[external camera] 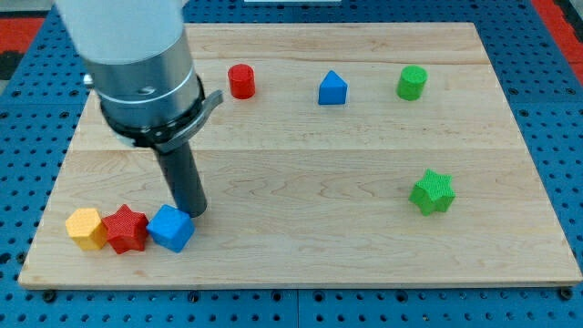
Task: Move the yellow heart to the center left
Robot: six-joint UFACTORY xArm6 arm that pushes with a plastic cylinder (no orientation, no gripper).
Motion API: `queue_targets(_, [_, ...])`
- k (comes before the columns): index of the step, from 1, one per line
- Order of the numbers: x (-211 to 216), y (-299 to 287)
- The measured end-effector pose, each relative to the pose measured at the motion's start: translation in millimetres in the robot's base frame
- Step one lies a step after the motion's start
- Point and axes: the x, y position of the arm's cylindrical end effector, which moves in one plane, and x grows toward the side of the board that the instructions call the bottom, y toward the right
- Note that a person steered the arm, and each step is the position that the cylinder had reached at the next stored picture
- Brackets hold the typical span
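Sitting at the table's (pixel 301 173) bottom-left corner, our yellow block (pixel 86 228) (heart shape hard to confirm) touches a red star (pixel 126 229), with a blue cube (pixel 171 228) beside that. We have no gripper: my tip (pixel 195 213) meets the cube's upper right edge. Blue pegboard (pixel 547 109) surrounds the table.
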Motion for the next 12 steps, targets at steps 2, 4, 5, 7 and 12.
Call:
queue_targets(2, [-39.7,19.2])
queue_targets(4, [-141.4,29.7])
queue_targets(5, [-191.9,28.8])
queue_targets(7, [-179.8,-57.4])
queue_targets(12, [-186.9,-114.6])
